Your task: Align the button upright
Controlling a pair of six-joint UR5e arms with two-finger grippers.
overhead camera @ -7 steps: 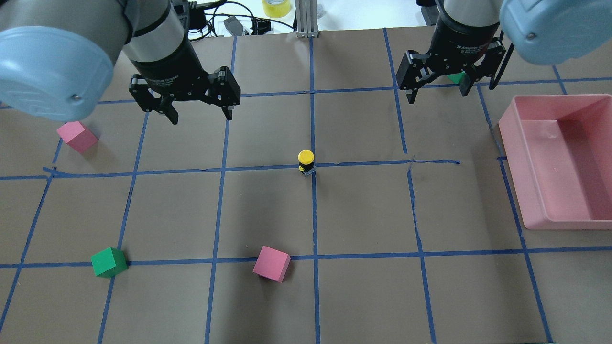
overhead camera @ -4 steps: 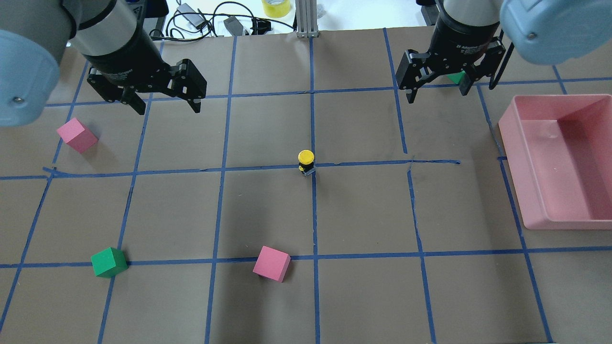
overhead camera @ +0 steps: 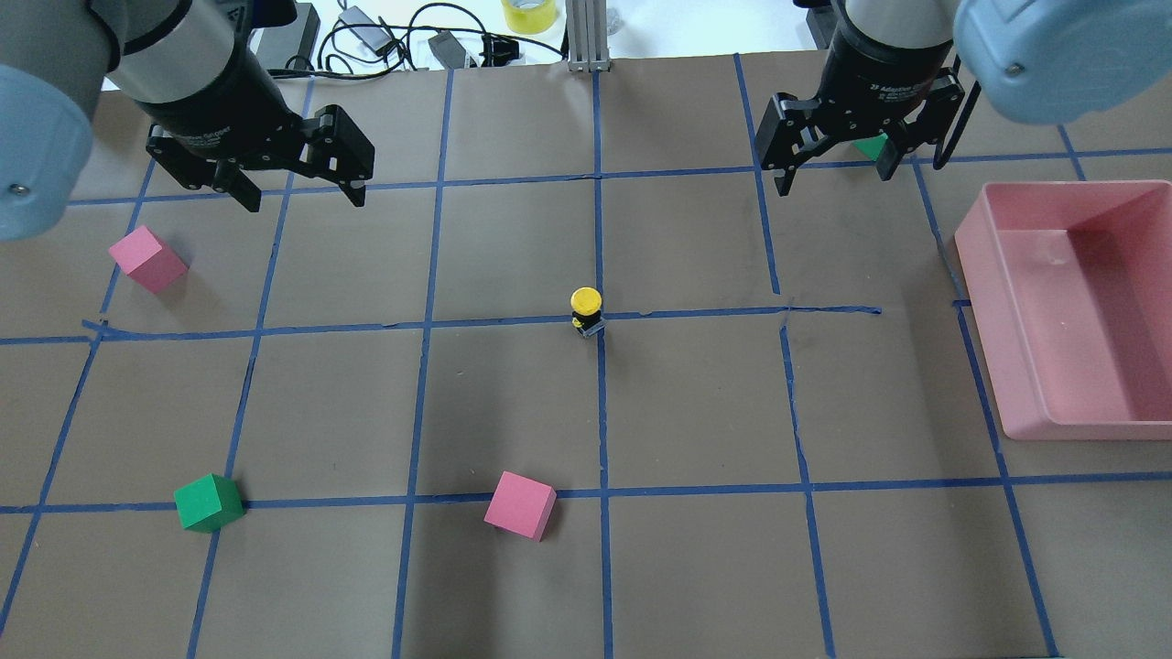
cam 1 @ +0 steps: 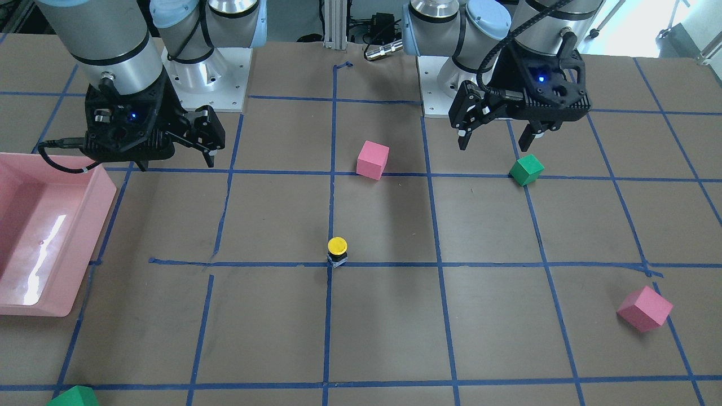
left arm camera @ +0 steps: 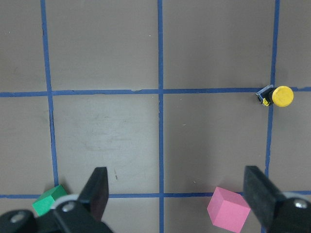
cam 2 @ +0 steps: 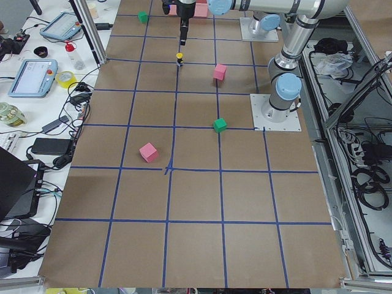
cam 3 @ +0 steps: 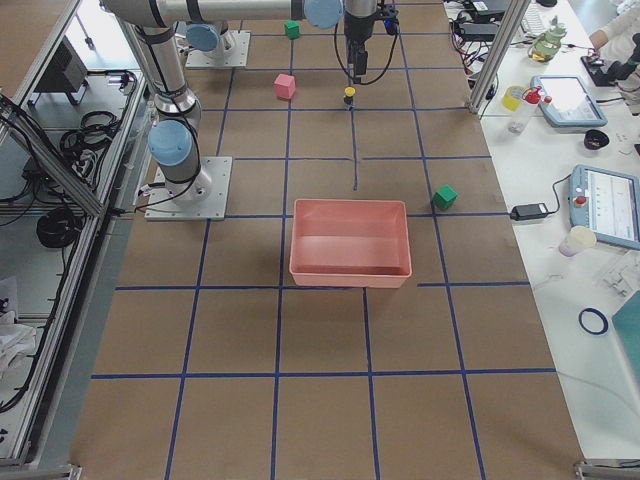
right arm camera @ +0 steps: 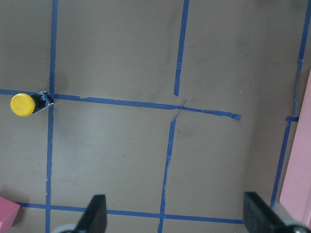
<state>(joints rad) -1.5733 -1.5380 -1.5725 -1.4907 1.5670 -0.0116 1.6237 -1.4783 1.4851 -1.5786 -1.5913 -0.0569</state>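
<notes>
The button [overhead camera: 586, 307] stands upright at the table's middle on a blue tape crossing, yellow cap on top of its black and grey body. It also shows in the front view [cam 1: 337, 250], the left wrist view [left arm camera: 277, 96] and the right wrist view [right arm camera: 26, 104]. My left gripper [overhead camera: 302, 197] is open and empty, hovering at the far left, well away from the button; it also shows in the front view [cam 1: 495, 145]. My right gripper [overhead camera: 831, 180] is open and empty at the far right, and shows in the front view [cam 1: 175, 163].
A pink bin [overhead camera: 984, 320] sits at the right edge. Pink cubes lie at the left [overhead camera: 148, 261] and near the front middle [overhead camera: 520, 505]. A green cube [overhead camera: 209, 502] lies front left, and another [overhead camera: 870, 146] sits behind my right gripper.
My left gripper has drawn back to the left and toward the far edge, away from the button. The right gripper has barely shifted. The button has not moved.
</notes>
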